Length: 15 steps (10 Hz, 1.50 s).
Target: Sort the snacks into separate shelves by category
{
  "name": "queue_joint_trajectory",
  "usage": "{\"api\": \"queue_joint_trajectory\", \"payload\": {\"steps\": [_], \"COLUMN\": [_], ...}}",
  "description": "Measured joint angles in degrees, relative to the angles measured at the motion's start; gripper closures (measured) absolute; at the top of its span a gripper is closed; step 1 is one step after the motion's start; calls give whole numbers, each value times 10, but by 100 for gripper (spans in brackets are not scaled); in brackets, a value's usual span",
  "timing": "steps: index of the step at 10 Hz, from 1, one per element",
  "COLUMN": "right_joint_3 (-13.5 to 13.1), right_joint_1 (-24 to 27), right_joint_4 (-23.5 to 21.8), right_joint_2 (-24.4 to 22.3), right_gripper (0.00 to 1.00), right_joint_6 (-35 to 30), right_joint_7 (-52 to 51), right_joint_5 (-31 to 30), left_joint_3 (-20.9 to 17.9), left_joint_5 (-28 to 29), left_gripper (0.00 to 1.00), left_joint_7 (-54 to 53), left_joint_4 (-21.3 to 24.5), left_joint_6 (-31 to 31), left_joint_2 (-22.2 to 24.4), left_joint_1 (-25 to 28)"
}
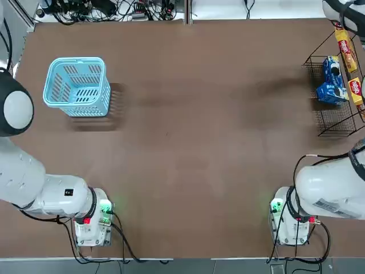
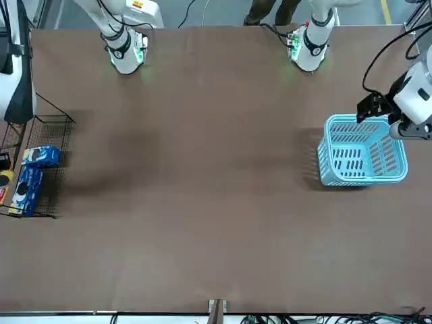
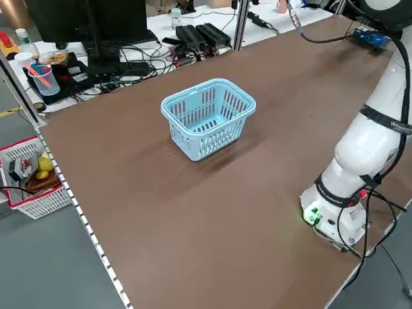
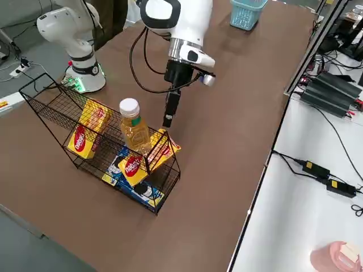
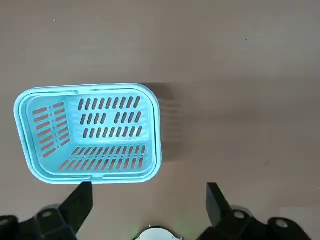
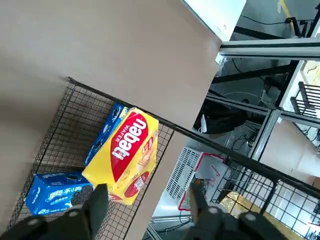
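Observation:
The shelves are a black wire rack point(image 4: 51, 102) at the table's right edge, also seen from above point(image 1: 333, 117). Blue cookie packs point(image 4: 139, 191) lie on its bottom tier point(image 1: 331, 80). Yellow boxes point(image 4: 85, 133) sit on the upper tiers. One more yellow box point(image 6: 127, 152) leans tilted at the rack's end point(image 4: 163, 148). My right gripper point(image 4: 168, 120) hangs just above that box, apart from it, its fingers point(image 6: 97, 200) spread open. My left gripper point(image 5: 148, 197) hovers open beside the basket, holding nothing.
A light-blue plastic basket point(image 1: 77, 85) stands empty at the far left of the table point(image 5: 90, 132). A bottle of yellow drink with a white cap point(image 4: 133, 127) stands in the rack among the boxes. Cables and power strips lie beyond the table's far edge.

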<state>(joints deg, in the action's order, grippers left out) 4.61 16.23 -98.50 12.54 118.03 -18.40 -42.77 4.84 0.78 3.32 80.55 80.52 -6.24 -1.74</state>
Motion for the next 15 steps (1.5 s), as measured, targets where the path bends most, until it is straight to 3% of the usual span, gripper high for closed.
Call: {"api": "queue_joint_trajectory", "payload": {"steps": [3, 6, 9, 12, 15], "right_joint_3": [0, -1, 0, 12, 14], "right_joint_1": [0, 6, 10, -29, -81], "right_joint_4": [0, 3, 7, 21, 45], "right_joint_2": [0, -2, -2, -3, -4], "right_gripper": [23, 2, 1, 1, 1], "right_joint_6": [0, -6, -32, -82, -130], "right_joint_7": [3, 37, 116, 230, 296], "right_joint_5": [23, 161, 268, 278, 279], "left_joint_3": [0, 0, -1, -1, -2], "left_joint_5": [0, 0, 0, 0, 0], "left_gripper": [0, 0, 0, 0, 0], "left_joint_7": [0, 0, 0, -10, -11], "left_joint_4": [0, 0, 0, -4, -5], "left_joint_6": [0, 0, 0, 6, 83], "left_joint_2": [0, 0, 0, 0, -1], "left_joint_1": [0, 0, 4, 4, 7]}}
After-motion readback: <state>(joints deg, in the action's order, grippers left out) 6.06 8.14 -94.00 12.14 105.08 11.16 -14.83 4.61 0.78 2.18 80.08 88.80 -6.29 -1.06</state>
